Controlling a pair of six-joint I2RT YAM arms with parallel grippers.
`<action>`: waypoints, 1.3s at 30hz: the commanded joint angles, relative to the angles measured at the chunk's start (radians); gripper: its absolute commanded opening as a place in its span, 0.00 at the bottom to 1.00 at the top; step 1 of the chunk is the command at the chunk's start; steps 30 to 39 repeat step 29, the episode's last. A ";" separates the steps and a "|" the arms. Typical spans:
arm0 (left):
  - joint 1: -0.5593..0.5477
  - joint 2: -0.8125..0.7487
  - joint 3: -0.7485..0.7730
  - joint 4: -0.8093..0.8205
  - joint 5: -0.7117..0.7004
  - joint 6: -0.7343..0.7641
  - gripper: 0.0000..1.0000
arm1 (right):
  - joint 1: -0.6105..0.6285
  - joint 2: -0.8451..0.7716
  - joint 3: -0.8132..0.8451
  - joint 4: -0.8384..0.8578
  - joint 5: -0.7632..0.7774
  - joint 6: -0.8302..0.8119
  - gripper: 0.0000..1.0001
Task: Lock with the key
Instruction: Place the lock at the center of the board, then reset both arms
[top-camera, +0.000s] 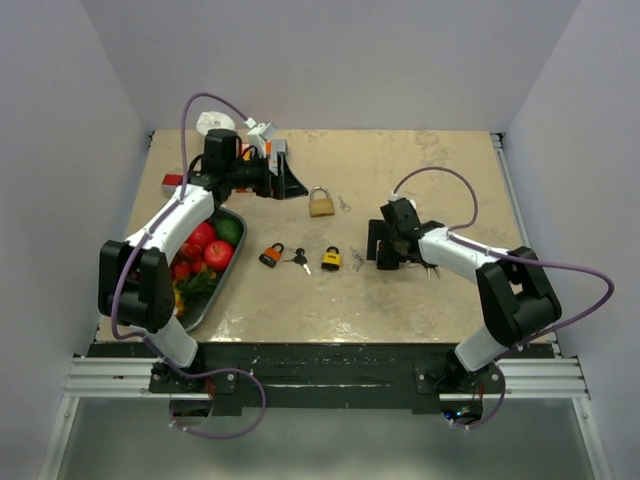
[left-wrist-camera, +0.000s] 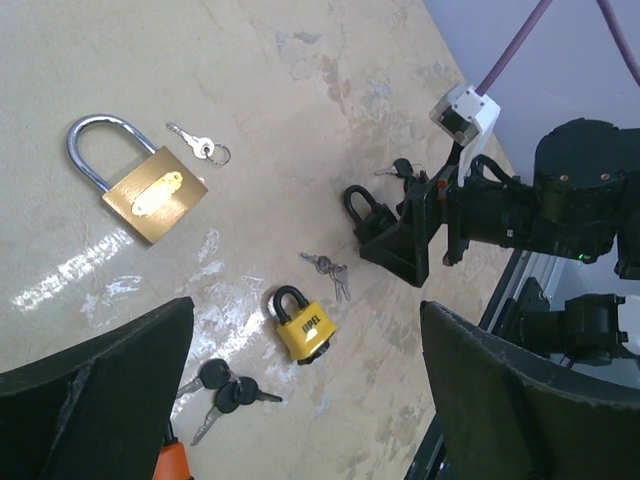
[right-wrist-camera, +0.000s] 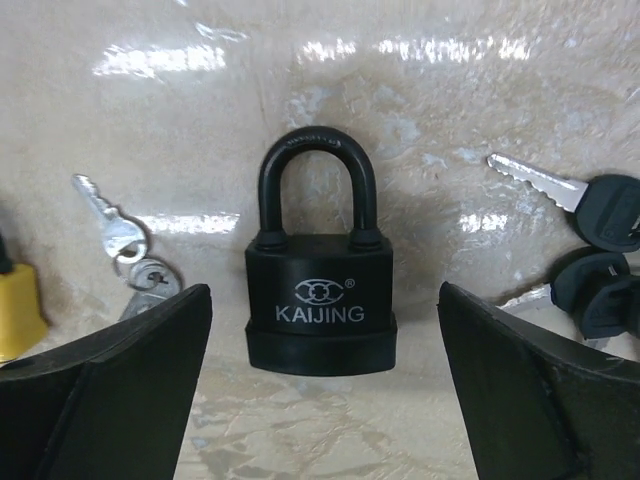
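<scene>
A black KAIJING padlock (right-wrist-camera: 320, 290) lies flat on the table with its shackle pointing away. My right gripper (right-wrist-camera: 325, 400) is open, low over it, one finger on each side and apart from it; it also shows in the top view (top-camera: 383, 247). Black-headed keys (right-wrist-camera: 600, 240) lie to its right and a silver key bunch (right-wrist-camera: 125, 255) to its left. My left gripper (top-camera: 293, 183) is open and empty, raised at the back left beside a brass padlock (top-camera: 321, 202) with a small silver key (top-camera: 343, 203). The left wrist view shows a yellow padlock (left-wrist-camera: 303, 325) and black keys (left-wrist-camera: 230, 385).
An orange padlock (top-camera: 271, 254) lies left of the black keys (top-camera: 298, 260) and the yellow padlock (top-camera: 331, 259). A metal tray (top-camera: 205, 310) with apples and other fruit stands at the left edge. A white object (top-camera: 215, 122) sits at the back left corner. Walls enclose three sides.
</scene>
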 joint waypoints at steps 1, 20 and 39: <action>0.012 0.008 0.115 -0.126 0.007 0.090 0.99 | 0.003 -0.094 0.091 -0.009 0.031 -0.035 0.99; 0.136 0.080 0.344 -0.470 -0.404 0.510 0.99 | -0.395 -0.212 0.359 0.117 -0.460 -0.395 0.99; 0.136 -0.012 0.158 -0.390 -0.454 0.527 0.99 | -0.399 -0.258 0.264 0.095 -0.521 -0.355 0.99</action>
